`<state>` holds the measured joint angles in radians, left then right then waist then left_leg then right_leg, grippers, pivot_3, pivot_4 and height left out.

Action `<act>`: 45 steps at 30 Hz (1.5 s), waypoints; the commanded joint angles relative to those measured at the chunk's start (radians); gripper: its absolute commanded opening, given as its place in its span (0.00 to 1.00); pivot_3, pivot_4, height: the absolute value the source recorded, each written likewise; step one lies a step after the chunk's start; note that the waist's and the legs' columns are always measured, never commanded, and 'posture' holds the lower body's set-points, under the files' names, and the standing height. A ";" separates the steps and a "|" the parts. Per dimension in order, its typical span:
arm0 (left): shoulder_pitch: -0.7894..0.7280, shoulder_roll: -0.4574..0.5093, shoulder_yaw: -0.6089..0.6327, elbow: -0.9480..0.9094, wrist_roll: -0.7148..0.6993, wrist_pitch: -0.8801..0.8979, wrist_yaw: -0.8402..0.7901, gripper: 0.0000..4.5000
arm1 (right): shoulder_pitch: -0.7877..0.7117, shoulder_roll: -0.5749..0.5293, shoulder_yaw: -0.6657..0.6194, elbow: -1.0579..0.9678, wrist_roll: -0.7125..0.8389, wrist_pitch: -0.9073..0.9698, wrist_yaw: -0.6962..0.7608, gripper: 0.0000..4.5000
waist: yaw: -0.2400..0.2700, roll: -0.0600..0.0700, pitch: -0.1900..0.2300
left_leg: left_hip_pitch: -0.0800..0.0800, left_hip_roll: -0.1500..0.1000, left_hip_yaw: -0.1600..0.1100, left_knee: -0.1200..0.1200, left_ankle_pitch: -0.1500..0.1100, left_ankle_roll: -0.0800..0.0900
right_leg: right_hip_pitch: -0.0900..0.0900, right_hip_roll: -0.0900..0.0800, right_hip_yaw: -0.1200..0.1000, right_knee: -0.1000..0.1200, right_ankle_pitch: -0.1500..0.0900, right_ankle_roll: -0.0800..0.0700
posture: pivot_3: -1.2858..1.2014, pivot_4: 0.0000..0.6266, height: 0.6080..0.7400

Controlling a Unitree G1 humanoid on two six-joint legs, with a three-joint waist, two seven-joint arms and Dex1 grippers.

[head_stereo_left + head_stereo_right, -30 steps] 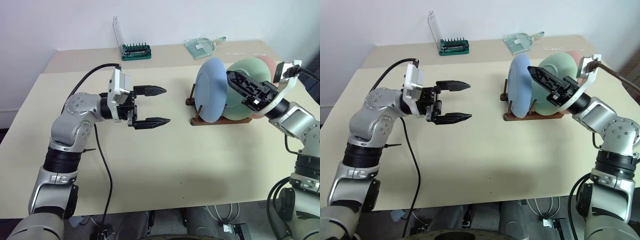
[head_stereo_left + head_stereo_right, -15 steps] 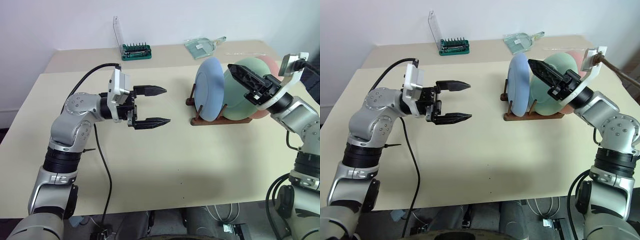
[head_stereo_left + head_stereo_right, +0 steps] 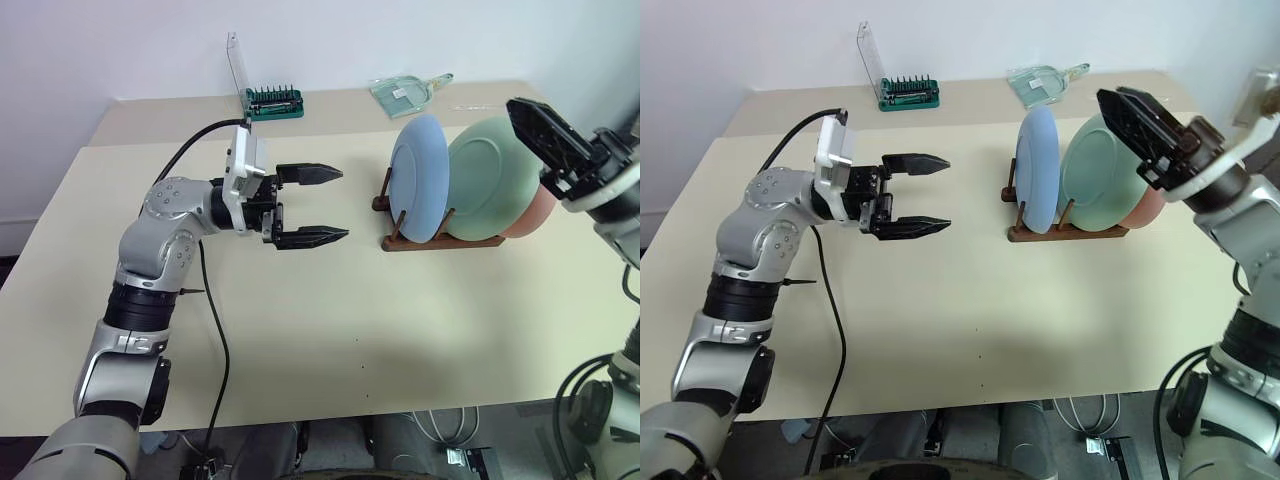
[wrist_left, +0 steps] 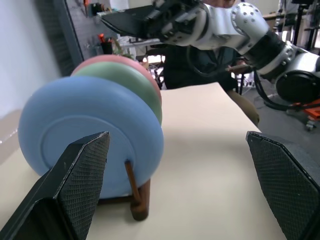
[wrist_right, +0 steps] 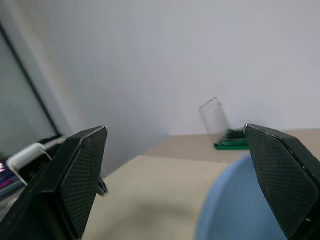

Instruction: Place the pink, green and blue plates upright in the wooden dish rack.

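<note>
With the blue plate [image 3: 419, 178], green plate [image 3: 488, 178] and pink plate [image 3: 534, 212] standing in the wooden dish rack [image 3: 440, 240] at the frame's right, both the left gripper [image 3: 312, 205] and the right gripper [image 3: 538, 132] are hanging wide open and empty, so they should be backing off gently without bumping anything.

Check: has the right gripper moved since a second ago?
Yes. The right gripper has pulled up and rightward, away from the green plate it overlapped before.

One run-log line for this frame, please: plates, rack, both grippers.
blue plate, green plate, pink plate: upright in wooden dish rack | left gripper: open, empty, beside rack | right gripper: open, empty, above plates
</note>
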<state>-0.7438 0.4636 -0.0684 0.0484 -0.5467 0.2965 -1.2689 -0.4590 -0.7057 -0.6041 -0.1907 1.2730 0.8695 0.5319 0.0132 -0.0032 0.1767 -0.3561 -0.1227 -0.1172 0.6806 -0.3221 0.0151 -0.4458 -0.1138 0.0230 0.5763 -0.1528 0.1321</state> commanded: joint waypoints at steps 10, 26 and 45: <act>-0.044 -0.004 0.005 0.022 0.022 -0.027 -0.041 1.00 | 0.264 -0.038 -0.121 -0.148 0.110 -0.013 -0.037 0.99 | 0.000 0.000 0.000 | 0.000 0.000 0.000 0.000 0.000 0.000 | 0.000 0.000 0.000 0.000 0.000 0.000 | 0.52 0.24 1.00; -0.042 0.017 0.013 0.003 0.020 -0.011 -0.039 1.00 | 0.491 -0.001 -0.087 -0.147 -0.082 -0.144 0.043 0.99 | 0.000 0.000 0.000 | 0.001 0.000 0.000 0.000 0.000 0.001 | 0.001 0.000 0.000 0.000 0.000 0.001 | 0.52 0.24 1.00; -0.022 0.040 0.026 -0.034 0.013 0.006 -0.022 1.00 | 0.438 -0.012 -0.037 -0.084 -0.174 -0.166 0.061 0.99 | 0.001 0.000 0.000 | 0.001 0.000 0.000 0.000 0.000 0.001 | 0.001 0.000 0.000 0.000 0.000 0.000 | 0.52 0.24 1.00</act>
<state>-0.7597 0.4933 -0.0638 0.0504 -0.5215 0.3009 -1.2966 -0.0194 -0.7054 -0.6038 -0.2677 1.0927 0.7133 0.5836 0.0144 -0.0035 0.1769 -0.3552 -0.1226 -0.1170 0.6809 -0.3224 0.0156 -0.4446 -0.1136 0.0232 0.5762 -0.1531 0.1326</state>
